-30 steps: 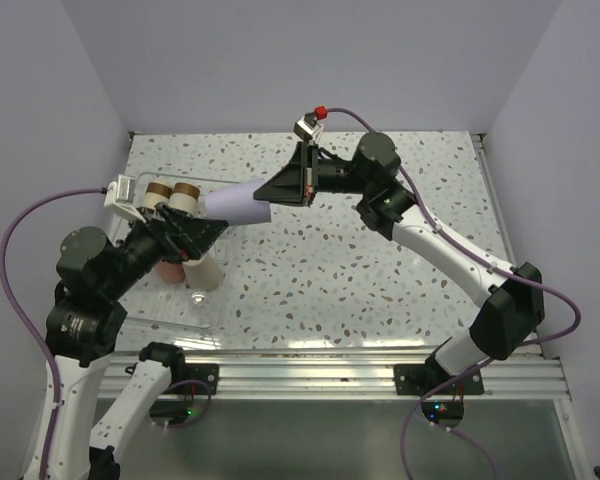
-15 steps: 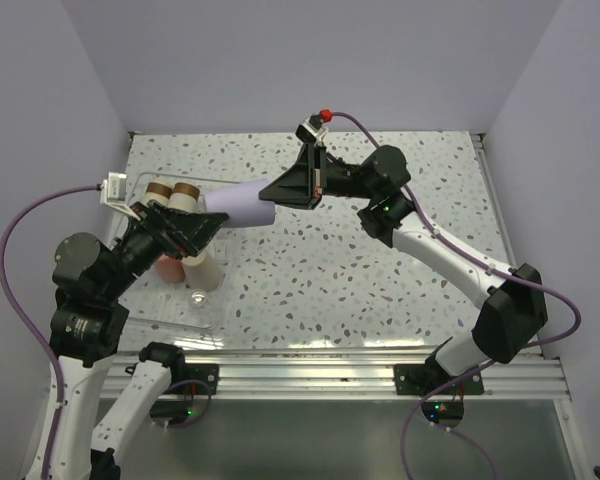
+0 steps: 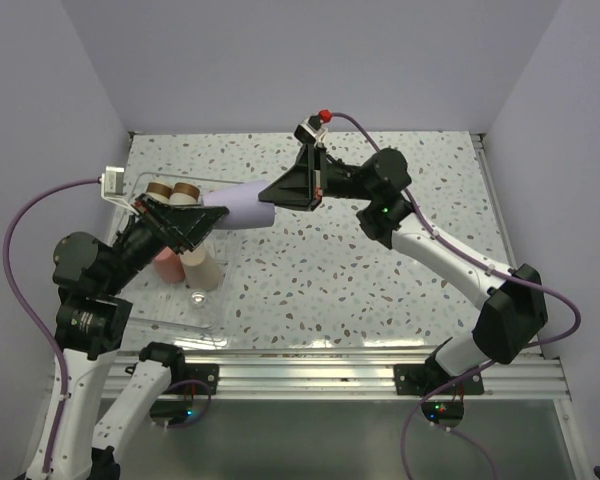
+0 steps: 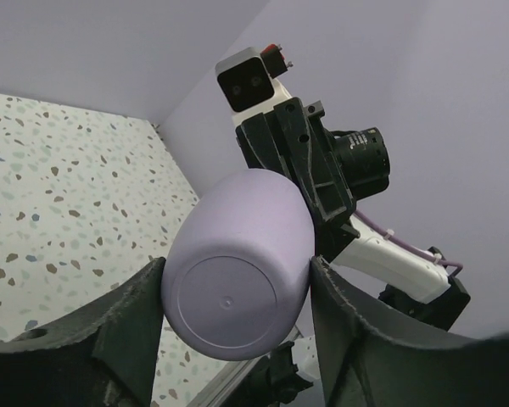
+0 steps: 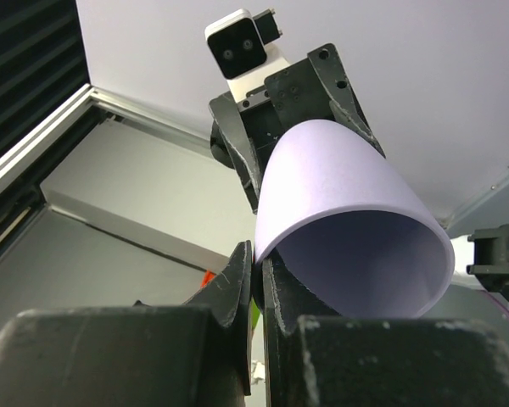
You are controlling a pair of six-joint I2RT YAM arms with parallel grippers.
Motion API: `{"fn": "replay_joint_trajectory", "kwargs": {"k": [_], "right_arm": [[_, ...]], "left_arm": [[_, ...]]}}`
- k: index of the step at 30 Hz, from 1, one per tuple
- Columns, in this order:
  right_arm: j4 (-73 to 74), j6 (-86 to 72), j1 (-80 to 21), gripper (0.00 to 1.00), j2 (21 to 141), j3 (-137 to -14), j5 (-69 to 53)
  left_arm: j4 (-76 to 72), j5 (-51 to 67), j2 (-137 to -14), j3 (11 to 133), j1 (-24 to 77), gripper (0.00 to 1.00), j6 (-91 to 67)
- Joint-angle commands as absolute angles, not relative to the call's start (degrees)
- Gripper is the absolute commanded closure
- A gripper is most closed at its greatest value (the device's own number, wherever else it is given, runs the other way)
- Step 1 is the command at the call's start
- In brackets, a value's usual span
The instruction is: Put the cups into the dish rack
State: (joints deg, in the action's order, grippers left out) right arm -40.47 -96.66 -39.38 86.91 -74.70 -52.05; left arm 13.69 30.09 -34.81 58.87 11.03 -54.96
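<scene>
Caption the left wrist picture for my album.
Lavender cup seen base-first inside left gripper; right gripper holds its rim.

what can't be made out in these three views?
Top view: the left arm covers much of the dish rack; cups beneath it cannot be counted, and the coral-red cup shows only in part.
Left wrist: the lavender cup fills the middle; no rack in frame.
Right wrist: the cup's own wall hides its inside bottom; no table or rack in frame.

A speckled tabletop (image 3: pixel 330 270) sits between plain lilac walls (image 3: pixel 280 60), an aluminium rail (image 3: pixel 320 372) along its near edge.
</scene>
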Motion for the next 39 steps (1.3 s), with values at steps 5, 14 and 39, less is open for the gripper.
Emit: {"fn": "replay_joint_trajectory", "kwargs": {"k": [5, 14, 39], "right_arm": [[-45.0, -98.0, -39.64, 1.0, 84.29, -73.83, -51.07], [-15.9, -76.48, -38.5, 0.23, 82.27, -76.54, -51.95], [32.78, -44.47, -37.97, 0.17, 83.84, -83.41, -40.78]], "left_arm": [[11.76, 32.96, -35.6, 59.23, 11.25, 0.64, -54.32], [41.79, 20.15, -41.47, 73.19, 11.25, 1.0, -42.73], [75.5, -22.67, -50.53, 64.69, 8.09, 1.0, -37.36]]}}
